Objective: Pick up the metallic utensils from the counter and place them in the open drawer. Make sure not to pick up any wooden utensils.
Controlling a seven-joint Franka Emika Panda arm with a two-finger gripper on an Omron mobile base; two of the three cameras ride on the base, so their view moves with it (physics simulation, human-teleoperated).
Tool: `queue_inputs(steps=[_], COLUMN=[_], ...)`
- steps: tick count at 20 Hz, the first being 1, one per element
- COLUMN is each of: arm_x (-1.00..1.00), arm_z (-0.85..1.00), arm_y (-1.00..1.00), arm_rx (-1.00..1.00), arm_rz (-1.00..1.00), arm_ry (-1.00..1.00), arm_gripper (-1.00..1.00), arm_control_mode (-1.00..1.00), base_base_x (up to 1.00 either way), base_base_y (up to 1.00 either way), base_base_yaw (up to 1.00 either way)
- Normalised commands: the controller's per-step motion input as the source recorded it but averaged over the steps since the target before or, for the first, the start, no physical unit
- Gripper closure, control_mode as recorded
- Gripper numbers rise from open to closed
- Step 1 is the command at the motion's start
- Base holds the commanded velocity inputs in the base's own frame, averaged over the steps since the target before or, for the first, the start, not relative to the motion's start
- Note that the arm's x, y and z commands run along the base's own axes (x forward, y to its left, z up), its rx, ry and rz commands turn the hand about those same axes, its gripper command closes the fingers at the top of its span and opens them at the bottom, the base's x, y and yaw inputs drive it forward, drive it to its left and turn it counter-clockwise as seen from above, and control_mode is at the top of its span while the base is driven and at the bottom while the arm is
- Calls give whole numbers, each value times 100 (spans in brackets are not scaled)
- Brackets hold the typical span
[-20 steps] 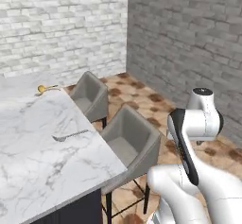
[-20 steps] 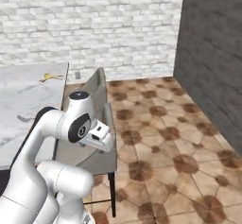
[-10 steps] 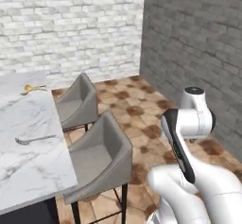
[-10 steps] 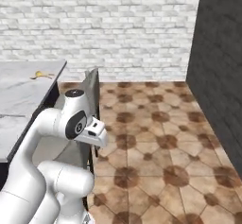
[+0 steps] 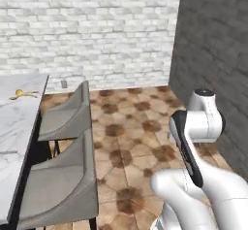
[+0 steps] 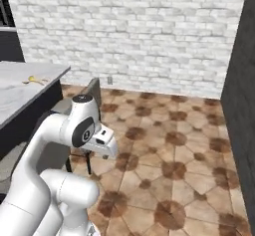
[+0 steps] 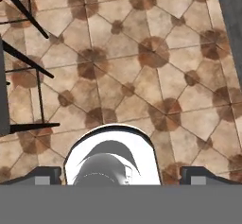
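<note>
Hand view looks straight down at the brown patterned floor tiles [image 7: 142, 72], and the two dark finger tips [image 7: 47, 175] sit at opposite sides of the bottom edge, so the gripper [image 7: 122, 176] has its jaws spread wide with nothing between them and nothing touched. Thin black stool legs [image 7: 28, 62] cross the upper left of that view. In the left base view the counter [image 5: 17, 122] runs along the left edge, white marble with grey veins, its dark base showing below. Far back on it lies a small yellow round-headed item [image 5: 20, 93], the same one visible near the counter's far end in the right base view [image 6: 34, 79]. I cannot make out a fork or a knife on the visible part of the marble. Two grey upholstered stools [image 5: 65, 173] stand just beside the counter's long edge, one behind the other. The arm [image 5: 196, 137] is folded near the base, well apart from the counter, over open floor in front of the white brick wall [image 5: 97, 30].
</note>
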Motion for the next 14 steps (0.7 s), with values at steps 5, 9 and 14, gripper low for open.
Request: queue_inputs(steps=[5, 9, 14], arm_x=[0, 0, 0], arm_z=[0, 0, 0], arm_y=[0, 0, 0], arm_rx=[0, 0, 0], arm_rz=[0, 0, 0], arm_ry=[0, 0, 0], arm_gripper=[-100, -100, -100], arm_control_mode=[100, 100, 100], base_base_x=[43, 19, 15], base_base_y=[-32, -2, -21], base_base_yaw=[86, 100, 95])
